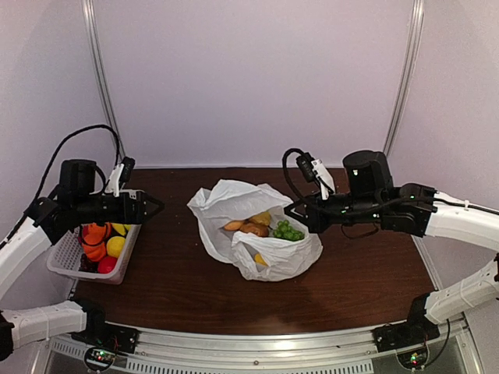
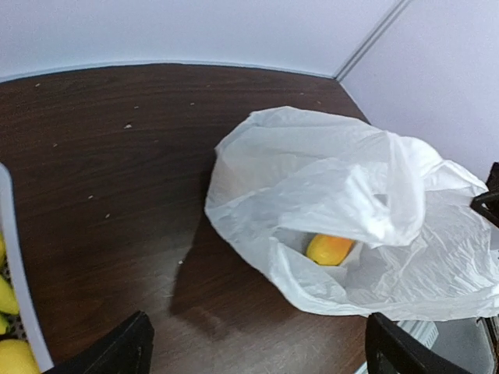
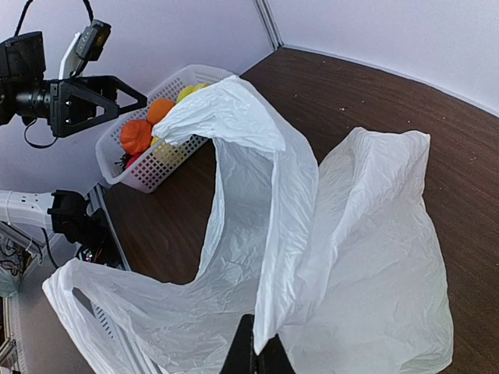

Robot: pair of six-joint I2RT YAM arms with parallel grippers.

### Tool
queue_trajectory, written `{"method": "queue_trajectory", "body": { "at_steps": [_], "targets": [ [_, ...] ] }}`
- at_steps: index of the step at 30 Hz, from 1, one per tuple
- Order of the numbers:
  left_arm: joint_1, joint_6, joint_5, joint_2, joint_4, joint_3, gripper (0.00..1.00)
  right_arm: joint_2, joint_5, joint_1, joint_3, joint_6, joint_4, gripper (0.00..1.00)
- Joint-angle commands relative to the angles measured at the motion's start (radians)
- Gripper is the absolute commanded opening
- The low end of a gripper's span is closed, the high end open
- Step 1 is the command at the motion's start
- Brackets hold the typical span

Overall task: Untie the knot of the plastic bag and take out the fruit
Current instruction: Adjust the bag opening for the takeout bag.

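The bag (image 1: pixel 234 199) sits at the middle of the counter (image 1: pixel 179 288), its mouth gaping open. Fruit (image 1: pixel 256 226) lies inside it. Green grapes (image 1: pixel 287 231) are at the 3 o'clock side of the opening, with a brown-orange piece (image 1: pixel 251 228) just beside them at 9 o'clock. A yellow piece (image 1: pixel 263 217) touches that one at 12 o'clock, and a lemon-yellow piece (image 1: pixel 260 259) shows low at the bag's 6 o'clock side. From the left wrist, an orange-yellow fruit (image 2: pixel 329 248) shows in a fold of the plastic.

The right fingers (image 1: pixel 296 212) are at the bag's 3 o'clock rim, clenched on the plastic. The right wrist view shows a strip of the bag pinched between them, with a handle loop arching away above the counter.

The left fingers (image 1: pixel 153 206) are released, spread wide with nothing between them. They hover at 9 o'clock from the bag, apart from it, above the far right corner of a white basket (image 1: pixel 66 269). The basket stands at the counter's 9 o'clock edge and holds orange fruit (image 1: pixel 95 234), a yellow ball (image 1: pixel 115 246) and a red ball (image 1: pixel 107 265).
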Motion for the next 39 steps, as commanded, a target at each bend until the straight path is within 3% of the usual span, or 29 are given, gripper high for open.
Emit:
{"method": "queue_trajectory", "body": {
  "at_steps": [1,4,10,15,31,33,36,39],
  "targets": [
    [-0.155,0.041,0.02,0.075,0.165,0.076,0.97,0.006,-0.074,0.024,0.036,-0.064,-0.048,0.0],
    [-0.243,0.082,-0.01,0.142,0.197,0.126,0.97,0.016,-0.077,0.035,0.037,-0.07,-0.066,0.0],
    [-0.294,0.122,0.001,0.249,0.243,0.182,0.97,0.025,-0.074,0.053,0.039,-0.07,-0.075,0.0],
    [-0.341,0.208,-0.08,0.33,0.197,0.245,0.97,0.033,-0.079,0.061,0.048,-0.067,-0.063,0.0],
    [-0.345,0.323,0.168,0.55,0.236,0.334,0.96,0.075,-0.076,0.083,0.072,-0.06,-0.059,0.0],
    [-0.345,0.324,0.185,0.56,0.237,0.331,0.83,0.074,-0.064,0.084,0.071,-0.056,-0.052,0.0],
    [-0.345,0.324,0.184,0.564,0.228,0.326,0.53,0.074,-0.027,0.083,0.077,-0.054,-0.059,0.0],
    [-0.345,0.319,0.175,0.557,0.224,0.318,0.29,0.077,0.04,0.083,0.086,-0.051,-0.079,0.0]
  ]
}}
